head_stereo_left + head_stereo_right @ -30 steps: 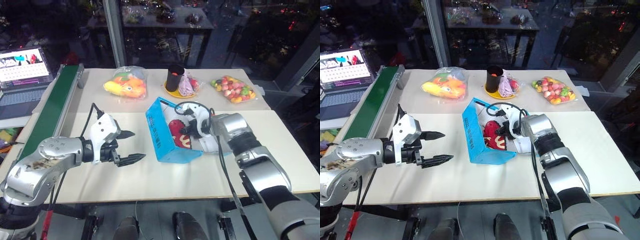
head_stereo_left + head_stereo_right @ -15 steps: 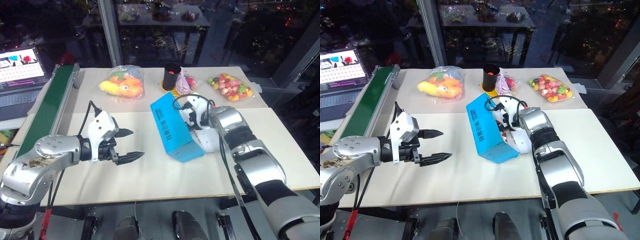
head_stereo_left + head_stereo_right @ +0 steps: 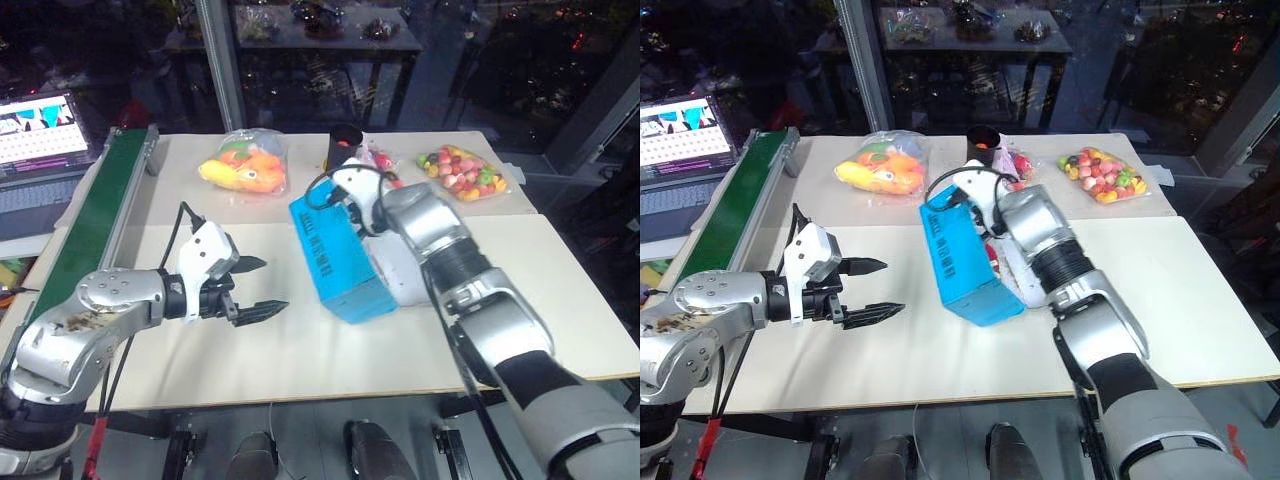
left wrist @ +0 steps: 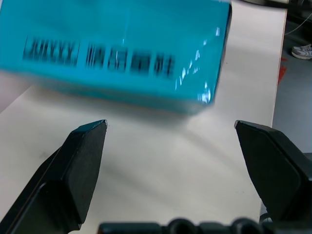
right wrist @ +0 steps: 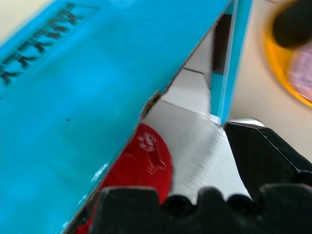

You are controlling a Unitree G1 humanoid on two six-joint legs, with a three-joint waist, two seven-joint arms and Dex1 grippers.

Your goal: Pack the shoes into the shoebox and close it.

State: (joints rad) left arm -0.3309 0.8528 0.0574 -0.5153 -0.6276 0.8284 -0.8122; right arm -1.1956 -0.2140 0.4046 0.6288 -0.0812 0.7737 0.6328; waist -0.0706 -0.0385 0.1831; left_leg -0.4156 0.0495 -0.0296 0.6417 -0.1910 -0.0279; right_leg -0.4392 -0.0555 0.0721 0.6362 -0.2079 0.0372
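Shoebox [image 3: 335, 262] lies at the middle of the white table [image 3: 560, 300], long blue face with dark lettering turned up and toward the left. Its lid lies open at the right, the body tipped toward it; in the right wrist view a gap remains between lid and box wall, white interior visible.

Shoes [image 5: 144, 163]: red fabric seen inside the box through that gap, under the tipped body's side. A strip of red also shows at the box's right side in the right eye view. How many shoes are in there cannot be told.

Right gripper [image 3: 352, 196]: at the far end of the box, over the body's edge. Fingers spread apart, nothing held.

Left gripper [image 3: 258, 287]: hovers above the table left of the box, well apart from it, pointing toward it. Fingers wide apart, empty.

Far side of table: bags of toy fruit [image 3: 245, 165], black cup on a yellow plate [image 3: 343, 150]. Green conveyor [image 3: 100, 220] runs along the left.
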